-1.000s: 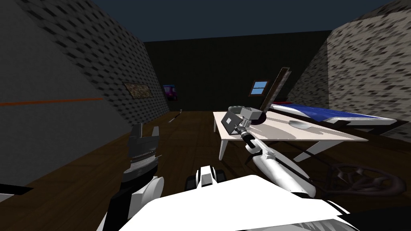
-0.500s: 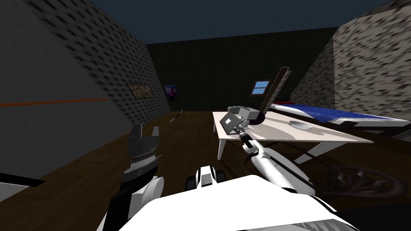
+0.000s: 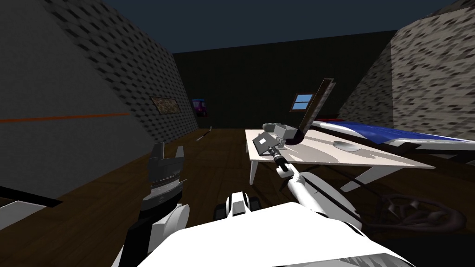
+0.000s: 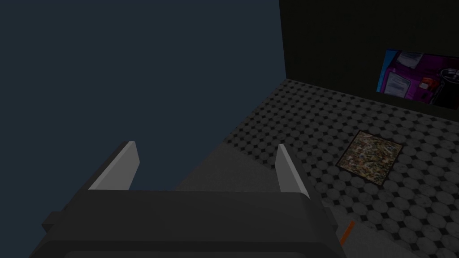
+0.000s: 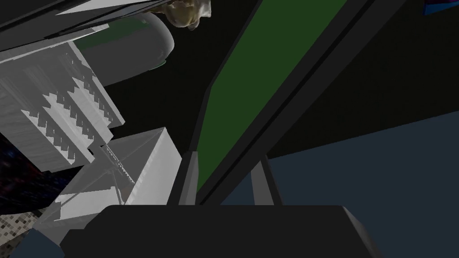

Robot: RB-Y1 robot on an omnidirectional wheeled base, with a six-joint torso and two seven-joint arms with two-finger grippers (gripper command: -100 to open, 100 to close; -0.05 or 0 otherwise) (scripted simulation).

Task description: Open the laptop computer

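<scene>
Laptop (image 3: 317, 105): on white table (image 3: 380, 157), centre-right of frame, lid raised steeply, leaning toward upper right. Right gripper (image 5: 226, 170): fingers narrow, clamped on lid edge low near base; lid's long axis runs up and away from fingers. Left gripper (image 4: 204, 163): fingers wide, holding nothing, lower left, well apart from table.
</scene>
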